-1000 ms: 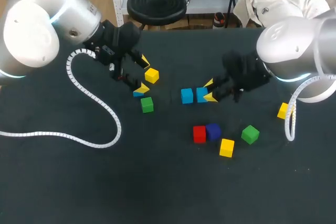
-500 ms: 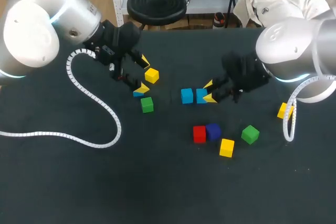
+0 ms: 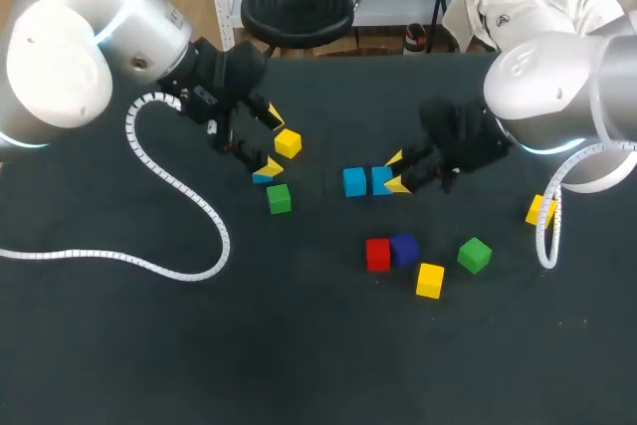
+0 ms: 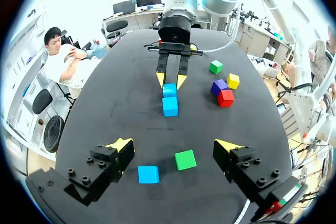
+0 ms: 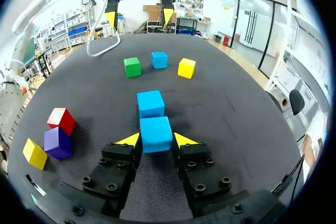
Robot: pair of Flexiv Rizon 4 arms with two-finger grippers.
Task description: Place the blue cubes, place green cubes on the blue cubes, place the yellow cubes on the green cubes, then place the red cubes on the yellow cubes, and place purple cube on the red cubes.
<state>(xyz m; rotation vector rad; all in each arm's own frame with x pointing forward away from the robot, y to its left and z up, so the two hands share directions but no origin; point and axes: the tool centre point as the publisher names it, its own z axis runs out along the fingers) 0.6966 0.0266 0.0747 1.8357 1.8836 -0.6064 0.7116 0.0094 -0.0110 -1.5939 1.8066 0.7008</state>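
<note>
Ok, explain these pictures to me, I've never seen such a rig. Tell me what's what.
These are two robot arms at a dark table. One picture looks down from above; the two round ones come from a camera on each wrist. The right gripper is shut on a blue cube, next to a second blue cube. The left gripper is open and holds nothing; a third blue cube lies near its fingers. Also on the table: a red cube, a purple cube, green cubes and yellow cubes.
</note>
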